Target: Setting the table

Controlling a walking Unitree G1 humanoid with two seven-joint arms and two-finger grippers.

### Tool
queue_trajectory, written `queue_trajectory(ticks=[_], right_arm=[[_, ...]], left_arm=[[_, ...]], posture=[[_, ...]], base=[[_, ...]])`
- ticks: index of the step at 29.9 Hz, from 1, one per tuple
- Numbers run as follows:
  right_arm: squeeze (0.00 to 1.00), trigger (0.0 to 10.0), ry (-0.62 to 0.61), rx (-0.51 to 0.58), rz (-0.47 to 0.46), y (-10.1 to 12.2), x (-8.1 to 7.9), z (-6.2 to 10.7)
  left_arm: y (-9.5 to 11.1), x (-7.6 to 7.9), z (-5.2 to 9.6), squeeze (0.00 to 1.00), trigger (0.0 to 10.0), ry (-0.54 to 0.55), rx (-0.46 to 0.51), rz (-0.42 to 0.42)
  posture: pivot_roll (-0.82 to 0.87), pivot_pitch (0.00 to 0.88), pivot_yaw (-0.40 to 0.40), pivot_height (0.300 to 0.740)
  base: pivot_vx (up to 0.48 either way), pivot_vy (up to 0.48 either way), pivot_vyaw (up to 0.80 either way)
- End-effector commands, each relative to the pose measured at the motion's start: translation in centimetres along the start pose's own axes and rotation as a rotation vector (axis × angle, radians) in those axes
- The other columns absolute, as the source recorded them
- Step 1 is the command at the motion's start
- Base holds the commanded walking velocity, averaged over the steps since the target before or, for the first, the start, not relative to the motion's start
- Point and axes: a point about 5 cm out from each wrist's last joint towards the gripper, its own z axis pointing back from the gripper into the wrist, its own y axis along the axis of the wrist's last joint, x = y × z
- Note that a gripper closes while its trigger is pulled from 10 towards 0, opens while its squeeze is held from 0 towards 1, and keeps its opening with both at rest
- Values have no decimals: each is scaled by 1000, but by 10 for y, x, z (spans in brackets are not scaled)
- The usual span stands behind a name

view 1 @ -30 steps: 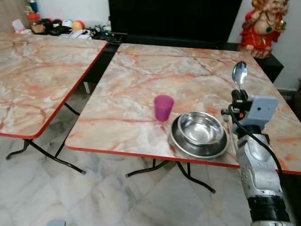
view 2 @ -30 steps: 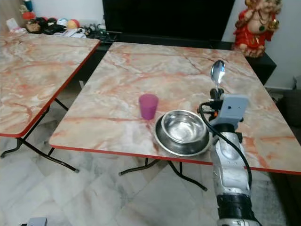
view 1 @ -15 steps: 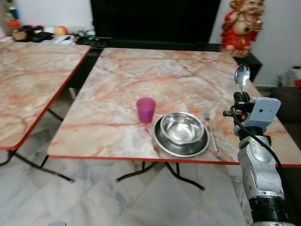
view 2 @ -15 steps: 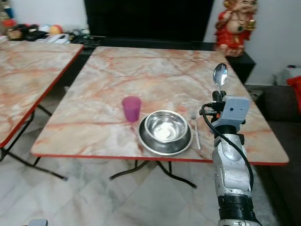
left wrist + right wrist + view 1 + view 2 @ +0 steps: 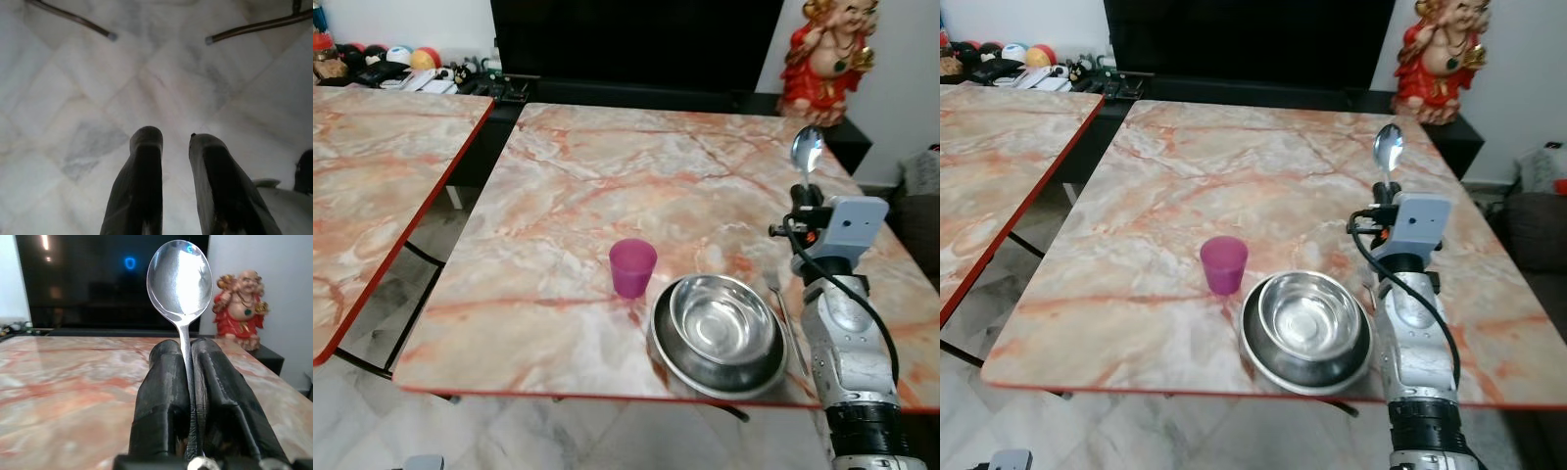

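My right gripper (image 5: 803, 202) is shut on the handle of a steel spoon (image 5: 807, 148), held upright with its bowl at the top, above the right side of the marble table (image 5: 607, 176). The wrist view shows the spoon (image 5: 179, 276) clamped between the two black fingers (image 5: 161, 377). A steel bowl (image 5: 722, 318) sits in a steel plate (image 5: 668, 360) near the table's front edge. A purple cup (image 5: 632, 266) stands just left of them. A fork (image 5: 784, 313) lies right of the plate, beside my right arm. My left gripper (image 5: 176, 142) hangs over the floor, fingers slightly apart and empty.
A second marble table (image 5: 372, 166) stands to the left across a narrow gap. A black TV (image 5: 626, 39) and a red statue (image 5: 827, 59) are behind the table. A dark sofa (image 5: 1533, 225) lies at the right. The floor is pale marble tile (image 5: 98, 73).
The camera has moved closer, so the table looks nearer and the plate lower in view. My right gripper still holds the spoon upright. The things on the table have not moved.
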Motion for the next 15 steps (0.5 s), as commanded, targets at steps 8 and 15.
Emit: queue_trajectory(ticks=[8,15], right_arm=[[0,10000,-66,-69,67,-6,22,10],[0,10000,-73,-234,176,-18,41,25]], left_arm=[[-9,-1,3,0,10000,2,-31,2],[-10,1,3,0,10000,-4,-36,-5]], posture=[[34,114,-18,740],[25,116,-25,740]], base=[[0,0,0],[0,0,0]])
